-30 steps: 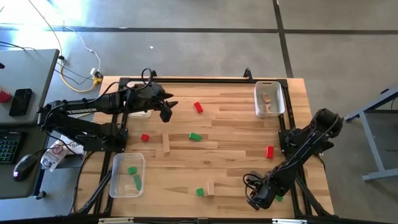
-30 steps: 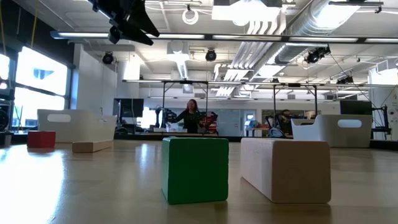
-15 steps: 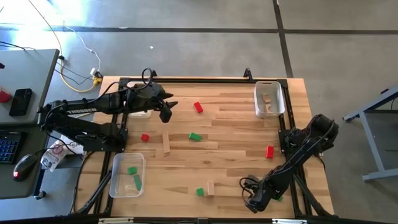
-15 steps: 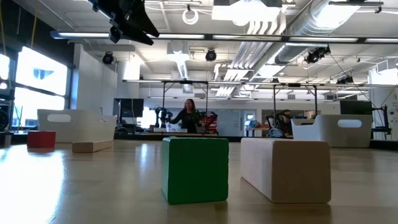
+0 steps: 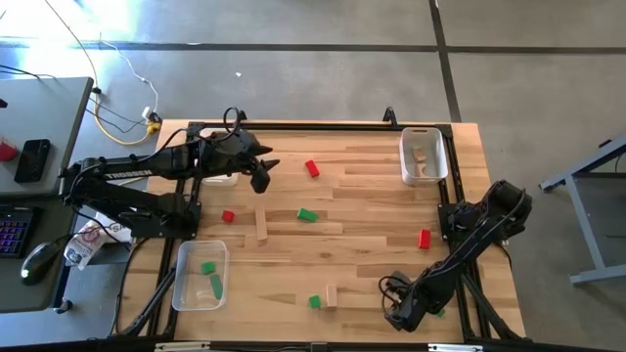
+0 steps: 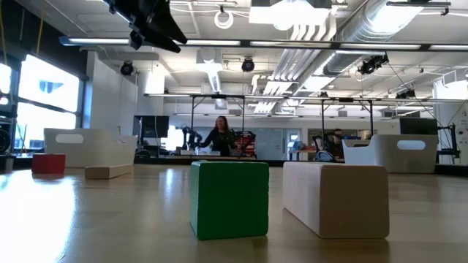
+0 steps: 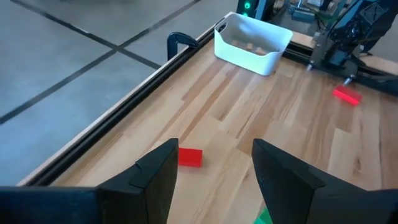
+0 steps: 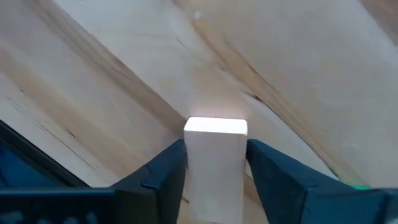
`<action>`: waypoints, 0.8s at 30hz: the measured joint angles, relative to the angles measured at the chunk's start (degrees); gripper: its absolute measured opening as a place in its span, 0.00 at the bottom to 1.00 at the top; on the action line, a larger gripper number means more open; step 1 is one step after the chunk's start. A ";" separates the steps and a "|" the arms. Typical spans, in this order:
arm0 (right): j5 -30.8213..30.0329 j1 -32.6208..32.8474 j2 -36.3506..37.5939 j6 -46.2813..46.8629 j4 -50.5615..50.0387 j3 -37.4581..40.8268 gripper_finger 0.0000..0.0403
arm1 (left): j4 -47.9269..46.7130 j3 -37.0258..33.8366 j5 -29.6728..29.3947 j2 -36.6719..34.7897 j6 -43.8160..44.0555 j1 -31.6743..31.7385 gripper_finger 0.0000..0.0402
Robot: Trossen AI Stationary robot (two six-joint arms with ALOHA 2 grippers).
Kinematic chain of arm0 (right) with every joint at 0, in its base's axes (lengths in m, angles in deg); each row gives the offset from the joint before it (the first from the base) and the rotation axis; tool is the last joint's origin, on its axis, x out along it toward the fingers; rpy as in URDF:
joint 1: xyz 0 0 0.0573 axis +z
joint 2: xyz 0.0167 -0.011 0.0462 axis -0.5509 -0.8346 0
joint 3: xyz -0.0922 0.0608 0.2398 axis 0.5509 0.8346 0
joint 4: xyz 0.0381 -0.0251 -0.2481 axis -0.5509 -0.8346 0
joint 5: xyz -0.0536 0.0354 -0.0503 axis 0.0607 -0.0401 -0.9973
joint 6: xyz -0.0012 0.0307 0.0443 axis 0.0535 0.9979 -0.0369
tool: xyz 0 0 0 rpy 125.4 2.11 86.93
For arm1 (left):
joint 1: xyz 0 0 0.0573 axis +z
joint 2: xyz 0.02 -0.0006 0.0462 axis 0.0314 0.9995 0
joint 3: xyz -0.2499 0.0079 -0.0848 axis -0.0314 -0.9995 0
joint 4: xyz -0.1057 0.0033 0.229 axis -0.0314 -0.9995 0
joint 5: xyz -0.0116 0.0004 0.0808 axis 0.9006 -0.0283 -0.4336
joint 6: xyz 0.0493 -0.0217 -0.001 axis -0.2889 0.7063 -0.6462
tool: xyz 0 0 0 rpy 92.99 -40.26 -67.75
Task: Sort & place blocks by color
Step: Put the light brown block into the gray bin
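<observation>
— Right gripper (image 8: 214, 171) at the table's five o'clock: anything new?
— Its fingers have just narrowed onto a plain light-wood rectangular block (image 8: 214, 165); pickup looks underway. Left gripper (image 7: 211, 171) hangs open at ten o'clock.

Tray (image 5: 424, 156) at far right corner, another tray (image 5: 200, 275) (holding blocks (image 5: 211, 277)) near left

Daylight floods from tall windows (image 6: 22, 98) on one side, backed by ceiling lamps (image 6: 247, 64). A sheen lies across the pale wooden tabletop (image 6: 88, 219). The plain light wooden block (image 8: 214, 163) in the right wrist view glares white. Distant room detail is soft; shadows are faint.
</observation>
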 joint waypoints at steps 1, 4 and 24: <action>0.53 -0.04 0.02 0.02 -0.19 0.00 0.38 | 0.00 0.00 -0.01 0.00 -0.77 0.00 0.48; 0.67 -0.16 0.08 1.07 -0.38 0.00 0.31 | 0.00 0.00 0.00 0.00 -2.36 0.00 0.48; -10.56 -2.86 -0.30 -0.16 -24.66 -10.23 0.24 | -3.85 0.00 3.61 0.00 -2.49 -0.07 0.48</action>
